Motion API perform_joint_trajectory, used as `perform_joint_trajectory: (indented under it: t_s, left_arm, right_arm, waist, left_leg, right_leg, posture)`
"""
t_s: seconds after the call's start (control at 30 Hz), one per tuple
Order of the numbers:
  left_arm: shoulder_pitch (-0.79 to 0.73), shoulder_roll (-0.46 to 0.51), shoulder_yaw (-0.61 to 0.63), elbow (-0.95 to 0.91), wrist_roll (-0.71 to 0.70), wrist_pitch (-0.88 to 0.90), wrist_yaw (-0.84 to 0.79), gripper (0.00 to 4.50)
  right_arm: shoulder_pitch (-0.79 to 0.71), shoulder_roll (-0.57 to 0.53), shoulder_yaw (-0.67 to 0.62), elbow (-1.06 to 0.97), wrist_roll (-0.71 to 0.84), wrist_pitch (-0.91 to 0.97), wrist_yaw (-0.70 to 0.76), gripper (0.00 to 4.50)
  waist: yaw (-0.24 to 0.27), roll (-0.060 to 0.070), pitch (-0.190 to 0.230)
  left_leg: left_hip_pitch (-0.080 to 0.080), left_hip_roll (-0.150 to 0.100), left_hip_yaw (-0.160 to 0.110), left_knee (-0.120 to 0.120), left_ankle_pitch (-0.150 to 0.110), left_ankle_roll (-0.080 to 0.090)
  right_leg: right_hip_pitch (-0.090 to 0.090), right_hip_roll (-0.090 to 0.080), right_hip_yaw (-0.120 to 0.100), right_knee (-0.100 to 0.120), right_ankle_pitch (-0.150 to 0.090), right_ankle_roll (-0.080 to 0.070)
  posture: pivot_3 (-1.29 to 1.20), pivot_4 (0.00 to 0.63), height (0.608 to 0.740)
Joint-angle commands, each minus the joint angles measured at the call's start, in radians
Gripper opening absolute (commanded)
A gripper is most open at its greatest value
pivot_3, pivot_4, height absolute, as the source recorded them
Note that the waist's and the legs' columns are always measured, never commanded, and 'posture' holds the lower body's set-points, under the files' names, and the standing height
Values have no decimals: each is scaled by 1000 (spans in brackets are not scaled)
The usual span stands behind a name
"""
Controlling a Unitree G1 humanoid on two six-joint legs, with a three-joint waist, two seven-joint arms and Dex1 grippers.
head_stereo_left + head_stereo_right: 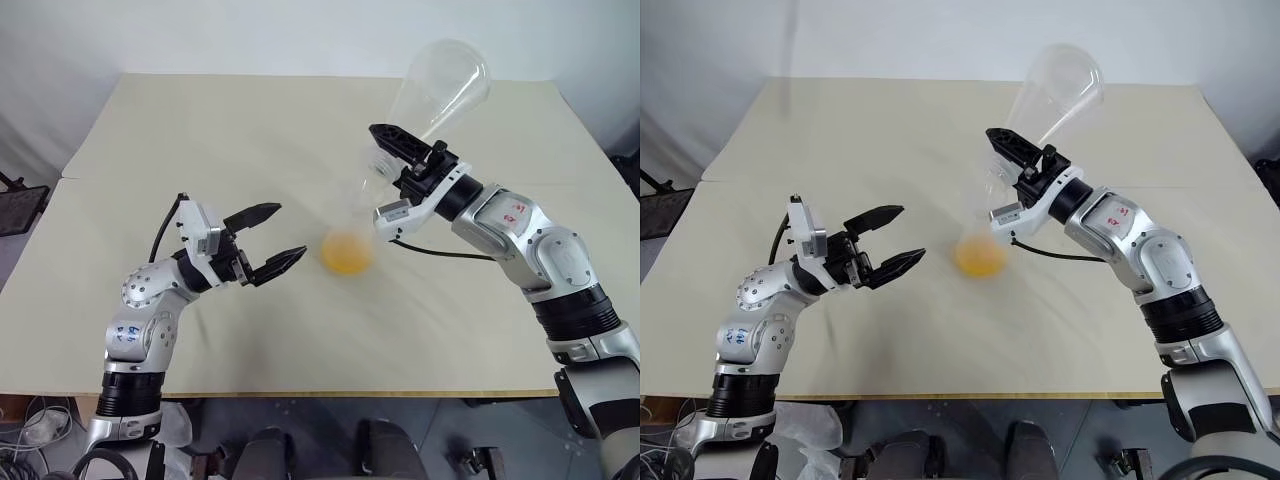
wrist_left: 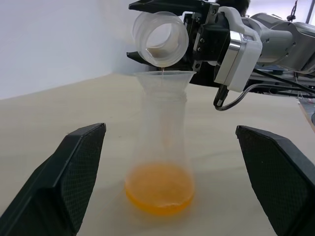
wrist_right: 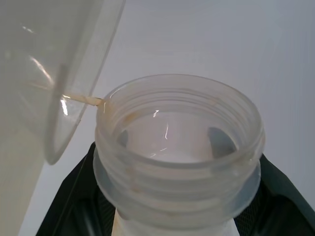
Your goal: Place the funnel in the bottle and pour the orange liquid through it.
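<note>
On the beige counter (image 1: 200, 140) we see the bottle (image 2: 160, 162) standing upright near the middle, between the two arms. The funnel (image 2: 164, 81) sits in its narrow neck, with the wide cone on top. The orange liquid (image 1: 347, 252) lies as a shallow pool at the bottom of the bottle.

The right pincer (image 1: 392, 165) is closed on the neck of a larger clear flask (image 1: 440, 85) and holds it tilted above the bottle — the wide body points up and away, the threaded mouth points down at the funnel. In the left wrist view a thin thread of liquid hangs from the flask's mouth into the cone. In the right wrist view the mouth of the flask is very close, and a faint orange streak touches its rim beside the edge of the funnel.

The left pincer (image 1: 272, 240) is wide open and holds nothing. It hovers just beside the bottle, on the robot's left side, with one finger on each side of the bottle's line — not touching it.
</note>
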Motion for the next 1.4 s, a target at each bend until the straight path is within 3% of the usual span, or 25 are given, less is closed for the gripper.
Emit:
perform_joint_trajectory:
  t_s: [0.03, 0.23, 0.37, 0.53, 0.63, 0.9, 1.23, 1.4]
  left_arm:
    - [6, 2, 14, -28, -22, -12, -1, 4500]
    - [0, 4, 13, -16, -24, -12, -10, 4500]
    - [-7, 7, 14, -5, -22, -13, -20, 4500]
    - [-14, 8, 12, 6, -20, -14, -30, 4500]
    - [-26, 8, 9, 21, -18, -16, -37, 4500]
    - [-34, 4, 2, 26, -19, -15, -49, 4500]
    - [-28, 12, 7, 11, -22, -2, -42, 4500]
    - [-24, 16, 13, 4, -23, 1, -38, 4500]
  right_arm:
    - [-4, 27, -72, -43, 142, 44, 49, 2466]
    - [31, 96, -191, -132, 503, 222, 260, 2466]
    - [73, 132, -327, -272, 894, 536, 478, 2466]
    - [159, 81, -501, -342, 1169, 861, 580, 2466]
    - [279, 79, -678, -316, 1415, 1016, 658, 2466]
    - [410, 63, -869, -125, 1448, 894, 584, 2466]
    - [447, 15, -900, 66, 1436, 797, 535, 2466]
    - [474, 22, -895, 19, 1476, 798, 536, 4129]
  waist:
    - [-1, 0, 0]
    - [2, 0, 0]
    - [5, 0, 0]
    - [8, 0, 0]
    - [14, 0, 0]
    - [11, 0, 0]
    - [8, 0, 0]
    - [9, 0, 0]
  left_leg:
    - [0, 0, 0, 0, 0, 0]
    - [0, 0, 0, 0, 0, 0]
    - [0, 0, -1, 0, 0, 0]
    - [0, -1, -2, 0, 0, 0]
    - [0, -1, -1, 0, 0, 0]
    - [1, -1, 4, 0, 0, 0]
    - [1, 0, 9, 0, 0, 0]
    - [1, 0, 9, 0, 0, 0]
  right_leg:
    - [0, 0, 0, 0, 0, 0]
    - [0, 0, 0, 0, 0, 0]
    - [0, 0, 0, 0, 0, 0]
    - [1, 0, -1, 1, 0, 0]
    - [2, 0, -2, 0, 0, 0]
    - [2, 0, 0, -1, 0, 0]
    - [2, 0, 0, 0, 0, 0]
    - [2, 0, 0, 0, 0, 0]
  posture:
    - [0, 150, 740]
    - [0, 150, 740]
    - [0, 150, 740]
    - [0, 150, 740]
    - [0, 150, 740]
    - [0, 150, 740]
    - [0, 150, 740]
    - [0, 150, 740]
